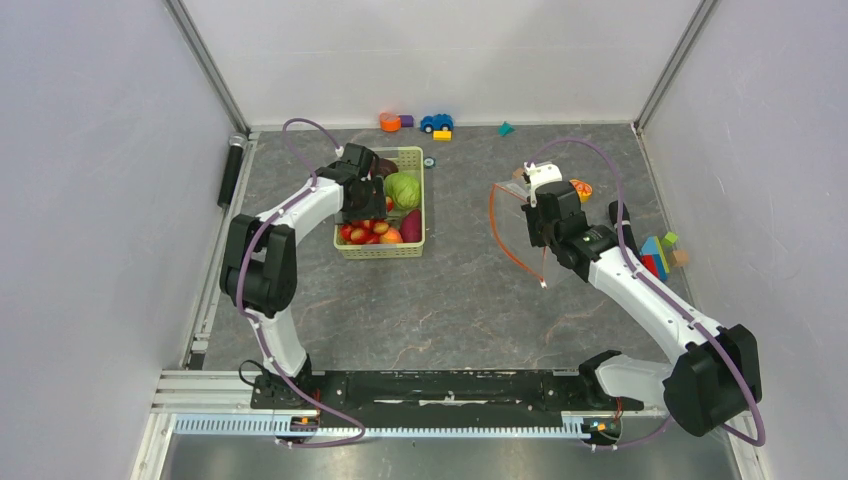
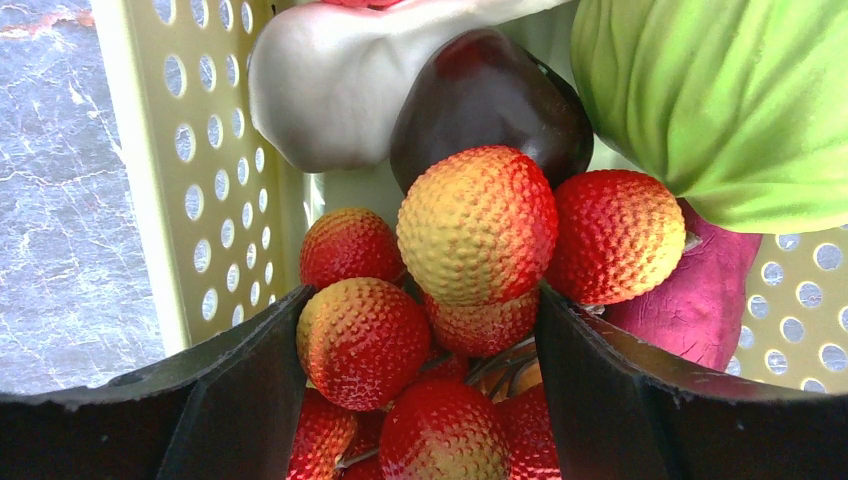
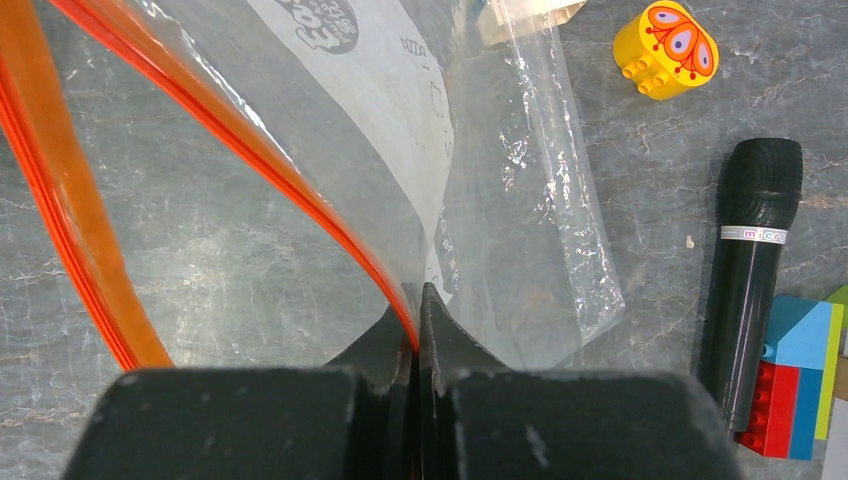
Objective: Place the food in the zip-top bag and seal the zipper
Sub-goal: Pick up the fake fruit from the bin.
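The food lies in a pale green basket (image 1: 382,250): red lychees (image 1: 362,232), a green cabbage (image 1: 402,188) and a purple piece (image 1: 411,225). My left gripper (image 1: 364,215) is down in the basket. In the left wrist view it (image 2: 420,390) is open, with its jaws on either side of a cluster of lychees (image 2: 477,222), below the cabbage (image 2: 720,100) and a dark purple piece (image 2: 490,90). My right gripper (image 1: 541,238) is shut on the mouth edge of the clear zip-top bag (image 1: 520,225). In the right wrist view it (image 3: 418,300) pinches the orange zipper (image 3: 300,190), and the bag (image 3: 520,200) hangs open.
A black toy microphone (image 3: 750,270), a yellow block (image 3: 665,45) and stacked coloured blocks (image 3: 795,380) lie to the right of the bag. A toy car (image 1: 436,122) and small blocks stand by the back wall.
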Robot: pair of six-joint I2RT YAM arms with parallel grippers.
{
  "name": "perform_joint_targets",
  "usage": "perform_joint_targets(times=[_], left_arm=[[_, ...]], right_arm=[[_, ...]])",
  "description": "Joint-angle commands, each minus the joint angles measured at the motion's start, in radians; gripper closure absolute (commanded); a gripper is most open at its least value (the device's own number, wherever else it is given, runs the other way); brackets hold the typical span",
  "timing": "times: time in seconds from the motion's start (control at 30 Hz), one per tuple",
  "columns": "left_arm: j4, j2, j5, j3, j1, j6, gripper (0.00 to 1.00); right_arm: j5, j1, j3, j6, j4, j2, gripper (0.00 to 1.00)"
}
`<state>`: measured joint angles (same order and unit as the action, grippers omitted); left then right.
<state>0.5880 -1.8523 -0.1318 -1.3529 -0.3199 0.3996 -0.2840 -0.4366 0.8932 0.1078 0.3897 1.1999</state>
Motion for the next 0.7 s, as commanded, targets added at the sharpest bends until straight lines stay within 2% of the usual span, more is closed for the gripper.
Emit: perform_joint_targets(times=[0.0, 0.13, 0.3, 0.47, 0.67], left_arm=[[0.012, -0.012, 0.009, -0.006, -0.002, 0.043, 0.62], [0.012, 0.035, 0.011, -0.004, -0.003, 0.04, 0.97], [-0.005, 0.131, 0.032, 0.018, -0.005, 0.036, 0.98], [-0.088, 0.252, 0.066, 0.093, -0.009, 0.029, 0.98], [-0.105, 0.309, 0.075, 0.128, -0.013, 0.016, 0.98]], right_arm=[[0.01, 0.004, 0.022, -0.008, -0.027, -0.005, 1.0], [0.005, 0.003, 0.023, -0.009, -0.027, -0.006, 1.0], [0.002, 0.003, 0.024, -0.007, -0.022, -0.017, 1.0], [-0.009, 0.003, 0.023, -0.007, -0.024, -0.031, 1.0], [-0.013, 0.004, 0.024, -0.006, -0.022, -0.029, 1.0]])
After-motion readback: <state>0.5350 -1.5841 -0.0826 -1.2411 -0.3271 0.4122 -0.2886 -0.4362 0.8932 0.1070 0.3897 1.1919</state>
